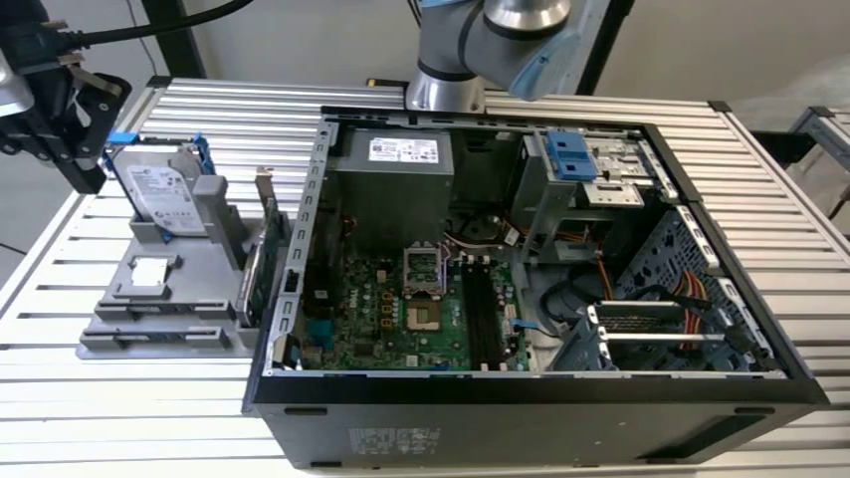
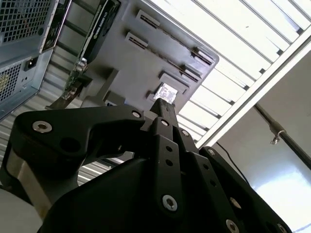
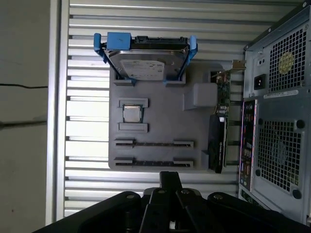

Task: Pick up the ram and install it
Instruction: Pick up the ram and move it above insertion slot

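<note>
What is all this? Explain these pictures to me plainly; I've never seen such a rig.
A robot arm stands at a slatted table. One picture comes from a camera off the arm; the other two ride on its wrist and look past its black jaws. On the table sit an open computer case and, beside it, a grey tray holding a hard drive, a chip and a card. The jaws hang near the tray and hold nothing I can see. I cannot pick out the ram for sure.
</note>
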Controlling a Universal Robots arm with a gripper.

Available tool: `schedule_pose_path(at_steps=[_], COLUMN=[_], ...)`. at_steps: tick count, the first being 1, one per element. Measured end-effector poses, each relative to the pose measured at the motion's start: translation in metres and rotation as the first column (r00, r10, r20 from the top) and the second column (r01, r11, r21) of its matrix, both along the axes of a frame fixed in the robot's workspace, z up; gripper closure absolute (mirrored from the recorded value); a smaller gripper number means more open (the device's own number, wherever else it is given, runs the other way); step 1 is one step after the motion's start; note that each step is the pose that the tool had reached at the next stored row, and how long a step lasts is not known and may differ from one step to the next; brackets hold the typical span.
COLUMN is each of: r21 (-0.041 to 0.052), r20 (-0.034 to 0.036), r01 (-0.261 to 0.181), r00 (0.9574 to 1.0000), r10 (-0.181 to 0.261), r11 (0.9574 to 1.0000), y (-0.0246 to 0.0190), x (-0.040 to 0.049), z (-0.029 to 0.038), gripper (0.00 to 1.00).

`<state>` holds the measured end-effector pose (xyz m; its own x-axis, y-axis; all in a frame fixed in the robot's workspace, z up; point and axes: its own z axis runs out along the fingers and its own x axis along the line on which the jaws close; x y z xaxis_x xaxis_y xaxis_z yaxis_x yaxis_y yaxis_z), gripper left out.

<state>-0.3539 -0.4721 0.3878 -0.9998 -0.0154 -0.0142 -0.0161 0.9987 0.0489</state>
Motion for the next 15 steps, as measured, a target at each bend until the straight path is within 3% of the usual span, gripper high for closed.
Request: schedule_pose_path(at_steps=[11, 15], r21=[0.0, 0.0], r20=[0.0, 0.0], r01=[-0.002, -0.023], r00=[1.0, 0.9997], r10=[0.002, 0.023], r11=[1.0, 0.9997], y=[0.0, 0.0], x=[0.0, 0.0], z=[0.0, 0.0], gripper=[1.0, 1.0])
